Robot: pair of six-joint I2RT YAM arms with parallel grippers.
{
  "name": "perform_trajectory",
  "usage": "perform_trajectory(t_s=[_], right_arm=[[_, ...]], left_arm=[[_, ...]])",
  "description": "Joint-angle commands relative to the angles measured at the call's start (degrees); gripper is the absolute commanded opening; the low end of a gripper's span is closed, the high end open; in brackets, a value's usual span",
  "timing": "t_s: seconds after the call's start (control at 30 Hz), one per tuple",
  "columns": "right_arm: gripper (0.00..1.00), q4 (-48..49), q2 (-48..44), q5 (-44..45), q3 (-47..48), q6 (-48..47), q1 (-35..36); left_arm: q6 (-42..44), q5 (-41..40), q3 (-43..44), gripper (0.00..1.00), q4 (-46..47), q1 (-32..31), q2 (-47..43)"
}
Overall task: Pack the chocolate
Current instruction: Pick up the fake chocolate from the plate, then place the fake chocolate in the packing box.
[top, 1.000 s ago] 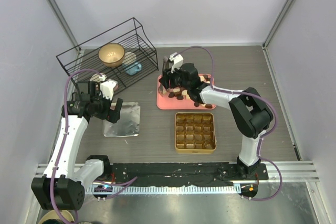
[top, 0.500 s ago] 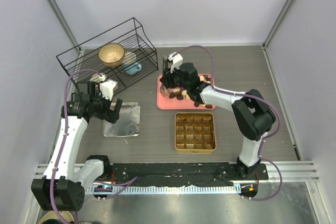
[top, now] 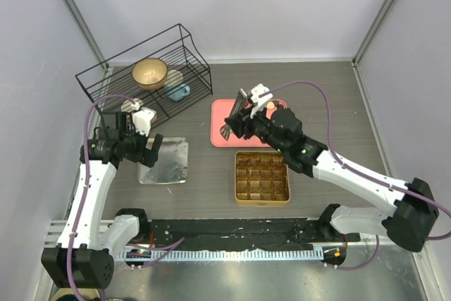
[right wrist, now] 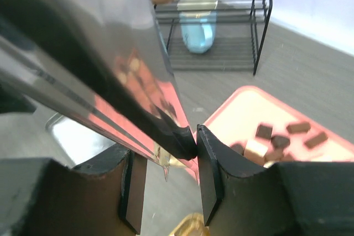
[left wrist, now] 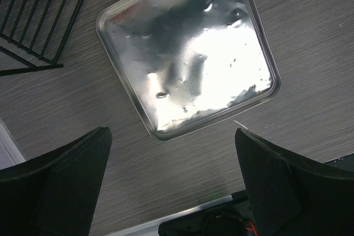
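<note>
**Chocolate (right wrist: 272, 141) on pink tray (top: 220, 114); right tool (right wrist: 168, 156) clamped on a metal utensil (right wrist: 110, 53)**

Chocolate shows in the right wrist view as a small cluster of dark brown squares, with one lighter piece among them. They lie on the pink tray's floor, beyond the right tool's fingers. From above, the right arm reaches over that tray and hides most of it, so only the bare left part and some pieces at the back right show.

The right tool grips a shiny, flat metal utensil. Its middle sits between the two black fingers, and its polished face mirrors the pink of the tray. Its exact kind cannot be told.

The gold gridded tin (top: 237, 177) sits on the table (top: 324, 96) just in front of the pink tray, nearer the arm bases. Its compartments all look empty.

The left tool (left wrist: 171, 136) hangs over the near edge of a silver square tray (left wrist: 188, 53) with its fingers spread wide, grasping nothing. This tray lies flat on the table, to the left of the gold tin.

Behind it stands a black wire basket (top: 127, 50) holding a gold bowl (top: 149, 73) and a pale blue object (right wrist: 196, 34).
</note>
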Motion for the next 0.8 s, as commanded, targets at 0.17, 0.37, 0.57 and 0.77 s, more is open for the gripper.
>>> perform_trajectory(t_s=[0.17,0.37,0.57,0.77], right_arm=[[0.34,-9.9,-17.8,4.2,-9.9,8.0,3.0],[0.34,-13.1,-20.8,3.9,-10.9,8.8,4.0],[0.35,-12.7,-18.0,5.1,-12.0,7.8,4.5],[0.37,-9.6,-15.7,7.4,-13.2,6.3,4.5]], left_arm=[[1.1,-0.2,3.7,1.00,-2.7,0.2,-3.6],[1.4,0.1,4.2,1.00,-3.6,0.2,-4.6],[1.4,0.2,4.6,1.00,-4.3,0.2,-5.0],[1.5,0.0,4.8,1.00,-4.6,0.2,-5.1]])
